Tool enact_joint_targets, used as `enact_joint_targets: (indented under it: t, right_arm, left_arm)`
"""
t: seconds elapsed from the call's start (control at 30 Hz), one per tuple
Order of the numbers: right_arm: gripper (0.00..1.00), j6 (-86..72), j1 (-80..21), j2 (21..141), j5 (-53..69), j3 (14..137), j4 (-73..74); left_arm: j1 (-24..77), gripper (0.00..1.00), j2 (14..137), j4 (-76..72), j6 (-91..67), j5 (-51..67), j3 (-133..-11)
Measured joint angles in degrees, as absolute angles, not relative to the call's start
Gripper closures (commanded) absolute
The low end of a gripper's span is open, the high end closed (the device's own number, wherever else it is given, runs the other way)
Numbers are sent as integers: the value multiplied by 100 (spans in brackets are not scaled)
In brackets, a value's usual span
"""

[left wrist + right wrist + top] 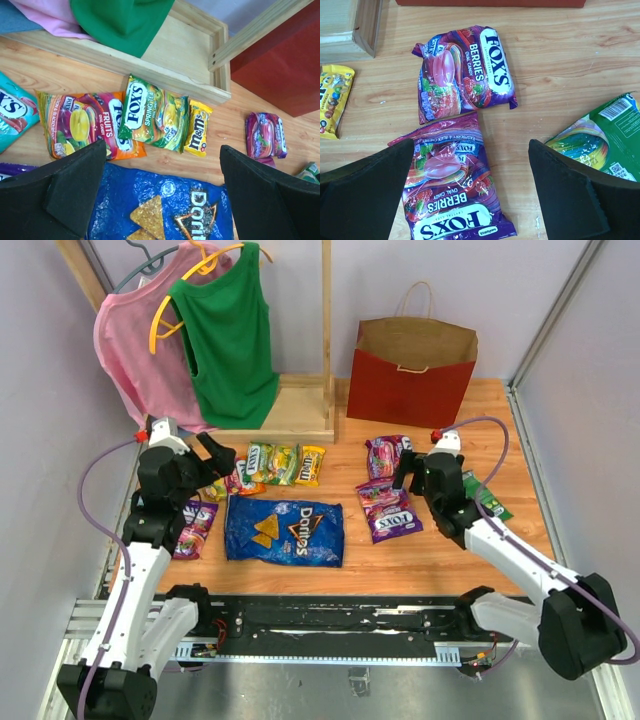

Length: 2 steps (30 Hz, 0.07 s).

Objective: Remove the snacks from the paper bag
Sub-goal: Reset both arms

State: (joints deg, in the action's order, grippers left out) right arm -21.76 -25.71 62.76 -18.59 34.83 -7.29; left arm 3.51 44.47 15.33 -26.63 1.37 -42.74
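Note:
The red paper bag (410, 375) stands upright and open at the back of the table, and its red side shows in the left wrist view (280, 70). The snacks lie flat on the wood in front of it. These are a blue Doritos bag (284, 531) (160, 205), a green Fox's pack (272, 462) (155, 112), a yellow M&M's pack (311, 465) (198, 127), a red-orange Fox's pack (85, 125), and two purple Fox's packs (465, 70) (452, 190). My left gripper (215, 455) (162, 150) is open and empty above the Doritos bag's far edge. My right gripper (410, 468) (471, 145) is open and empty over the nearer purple pack.
A wooden clothes rack with a tray base (280, 410) stands at the back left, with a green top (232, 335) and a pink top (135, 350) on hangers. A green packet (487, 497) (597, 145) lies at the right. Another purple pack (196, 528) lies at the left.

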Motion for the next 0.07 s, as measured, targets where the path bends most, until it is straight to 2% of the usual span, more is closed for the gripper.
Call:
enact_joint_targets:
  t: [0.07]
  right_arm:
    - [2, -2176, -2571, 6281, -1857, 3481, -753]
  left_arm:
    - [351, 0, 4445, 1533, -2630, 137, -4274]
